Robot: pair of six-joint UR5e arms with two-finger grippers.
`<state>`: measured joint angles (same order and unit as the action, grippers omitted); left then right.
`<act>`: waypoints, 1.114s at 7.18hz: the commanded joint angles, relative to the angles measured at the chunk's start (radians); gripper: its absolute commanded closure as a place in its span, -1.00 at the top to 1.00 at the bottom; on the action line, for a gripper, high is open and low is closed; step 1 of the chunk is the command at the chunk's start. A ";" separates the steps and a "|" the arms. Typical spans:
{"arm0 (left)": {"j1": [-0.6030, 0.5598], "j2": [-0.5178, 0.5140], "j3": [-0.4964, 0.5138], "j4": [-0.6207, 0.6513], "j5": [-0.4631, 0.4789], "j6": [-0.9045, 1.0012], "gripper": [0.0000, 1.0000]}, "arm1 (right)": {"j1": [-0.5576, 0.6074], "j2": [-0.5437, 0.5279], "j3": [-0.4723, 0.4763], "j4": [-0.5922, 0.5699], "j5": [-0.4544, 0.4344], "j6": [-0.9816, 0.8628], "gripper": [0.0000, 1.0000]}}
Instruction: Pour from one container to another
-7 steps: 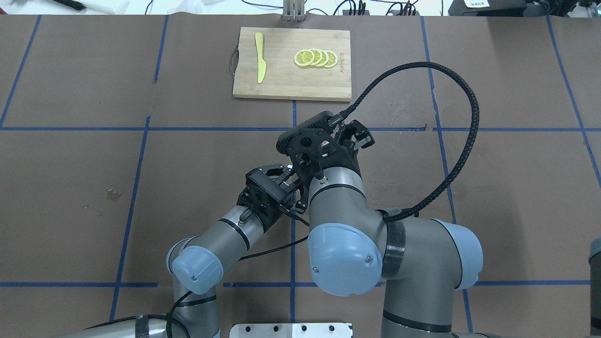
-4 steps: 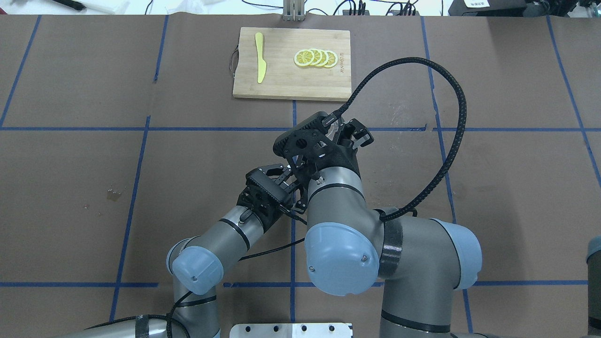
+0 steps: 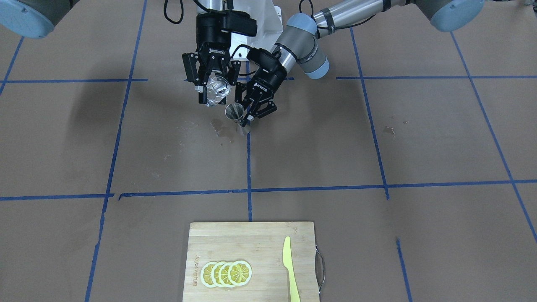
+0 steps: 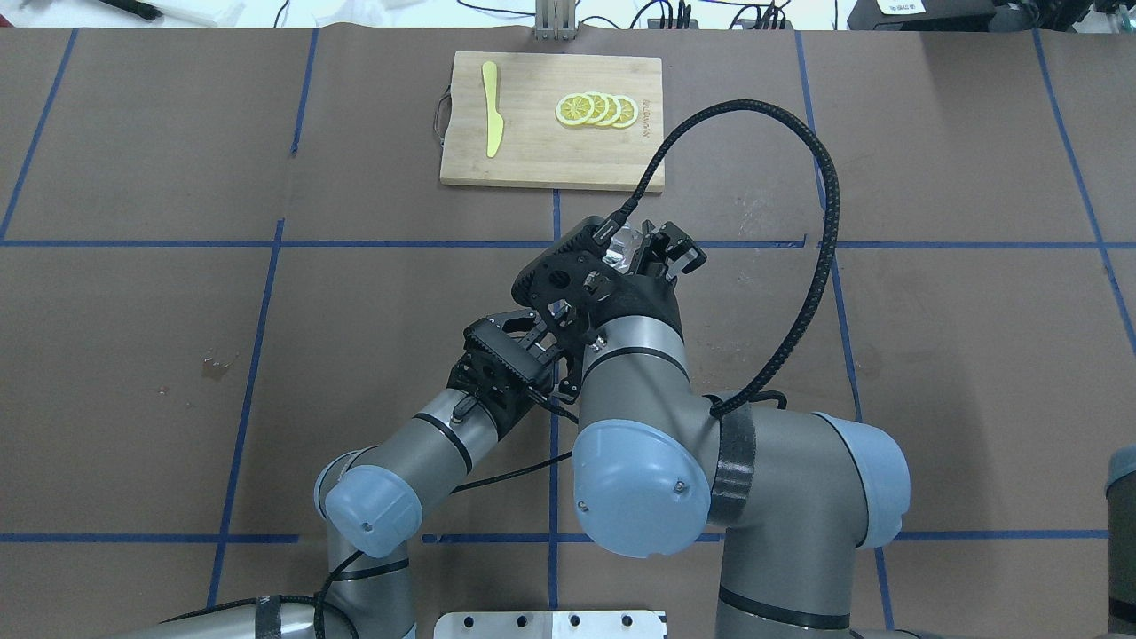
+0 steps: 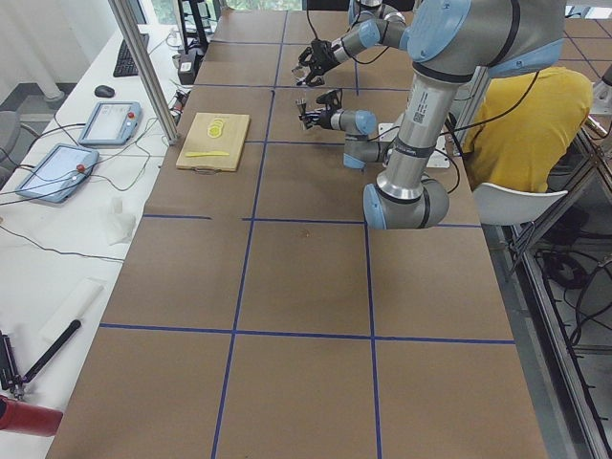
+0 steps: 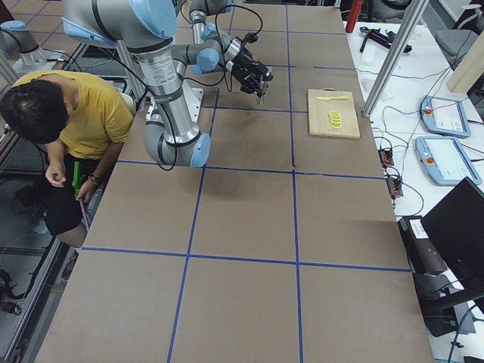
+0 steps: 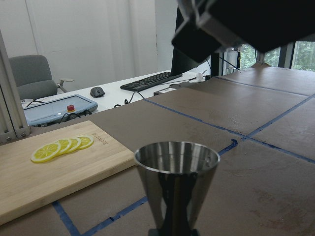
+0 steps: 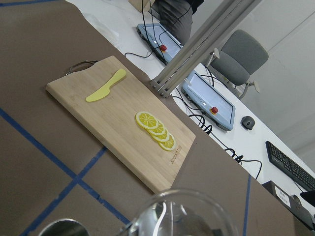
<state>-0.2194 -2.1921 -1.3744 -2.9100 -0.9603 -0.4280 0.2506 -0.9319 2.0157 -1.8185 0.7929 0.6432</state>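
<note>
As the right fingers [image 3: 201,92], gripping the glass [image 3: 217,90], tilted it further toward the jigger [image 3: 235,112] gripped by the left fingers [image 3: 262,110], pouring seemed imminent.

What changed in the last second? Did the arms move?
The right gripper, shut on the clear glass, twisted its wrist and shifted slightly left, so the glass now shows from above. Its black cable swung left. The left gripper, holding the metal cup, stayed put, as did the cutting board, lemon slices and yellow knife.
</note>
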 commanded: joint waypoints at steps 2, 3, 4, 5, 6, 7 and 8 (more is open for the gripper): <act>0.000 0.000 0.000 0.000 -0.001 0.000 -1.00 | 0.007 0.010 0.000 -0.033 -0.001 -0.069 -0.71; 0.000 0.000 0.000 0.000 -0.001 0.000 -1.00 | 0.013 0.019 0.000 -0.048 -0.001 -0.085 -0.71; 0.000 0.000 0.000 0.000 -0.001 0.000 -1.00 | 0.016 0.019 -0.002 -0.059 -0.003 -0.094 -0.71; 0.000 0.000 0.000 0.000 -0.001 0.000 -1.00 | 0.018 0.021 0.000 -0.064 -0.004 -0.112 -0.71; 0.000 0.000 0.000 -0.001 -0.001 0.000 -1.00 | 0.024 0.028 -0.005 -0.065 -0.006 -0.135 -0.71; 0.000 0.000 0.000 0.000 -0.001 0.000 -1.00 | 0.029 0.039 -0.020 -0.065 -0.006 -0.148 -0.71; 0.000 0.000 0.000 0.000 -0.001 0.000 -1.00 | 0.033 0.041 -0.021 -0.065 -0.006 -0.154 -0.71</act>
<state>-0.2194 -2.1921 -1.3744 -2.9104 -0.9618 -0.4280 0.2779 -0.8970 2.0010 -1.8832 0.7872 0.5018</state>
